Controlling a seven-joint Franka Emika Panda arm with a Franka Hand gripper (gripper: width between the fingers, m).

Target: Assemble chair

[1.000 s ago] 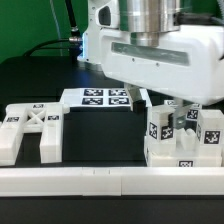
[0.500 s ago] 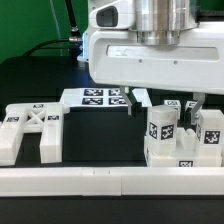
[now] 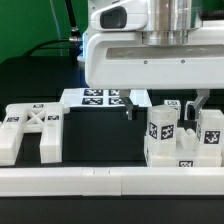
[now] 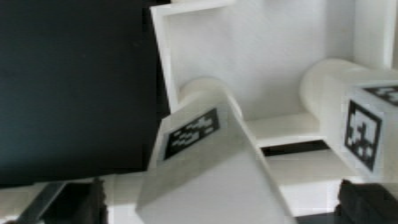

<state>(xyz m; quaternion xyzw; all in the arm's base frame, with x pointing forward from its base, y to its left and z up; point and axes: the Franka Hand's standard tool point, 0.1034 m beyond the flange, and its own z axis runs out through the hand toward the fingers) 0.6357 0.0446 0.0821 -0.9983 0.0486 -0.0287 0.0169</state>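
The chair's seat slab (image 3: 180, 158) stands at the exterior view's right with two tagged leg blocks on it, a nearer one (image 3: 160, 127) and one further right (image 3: 211, 131). My gripper (image 3: 165, 108) is open and hangs just above them. Its dark fingers (image 3: 130, 110) flank the nearer leg block without touching it. In the wrist view the gripper (image 4: 214, 205) straddles that tagged block (image 4: 205, 150), with the second leg block (image 4: 356, 115) beside it. The X-braced panel (image 3: 30, 125) lies apart at the exterior view's left.
The marker board (image 3: 100, 97) lies flat behind the parts. A long white border rail (image 3: 100, 182) runs along the front edge. The table top (image 3: 100, 135) between the panel and the seat is black.
My gripper has opened wider and shifted slightly to the exterior view's right, so its fingers now flank the nearer leg block. The parts have not moved.
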